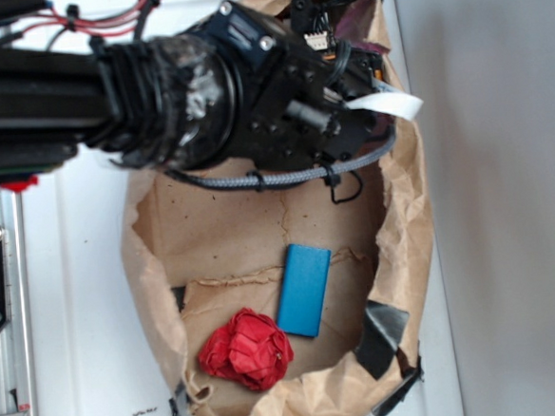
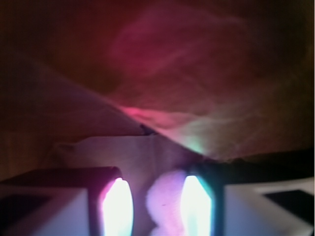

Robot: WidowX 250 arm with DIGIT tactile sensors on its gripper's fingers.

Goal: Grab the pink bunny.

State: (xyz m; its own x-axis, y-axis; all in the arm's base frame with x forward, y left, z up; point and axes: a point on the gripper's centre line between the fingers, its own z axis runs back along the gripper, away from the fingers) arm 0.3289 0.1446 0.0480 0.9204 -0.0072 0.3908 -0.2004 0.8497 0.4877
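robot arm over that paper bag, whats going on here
The WidowX arm is reaching into the top end of a brown paper bag lying on a white surface. In the wrist view its gripper has a soft pink thing, apparently the pink bunny, between its fingers; whether they have closed on it is unclear. A red ruffled ball and a blue block lie untouched lower in the bag.

i see a crumpled red ball (image 1: 246, 349) at six o'clock, a flat blue block (image 1: 304, 290) just past it, both on brown paper (image 1: 222, 236). black arm (image 1: 107, 87) at eleven. wrist view: pale pink plush (image 2: 165, 204) between white glowing fingers (image 2: 118, 209).
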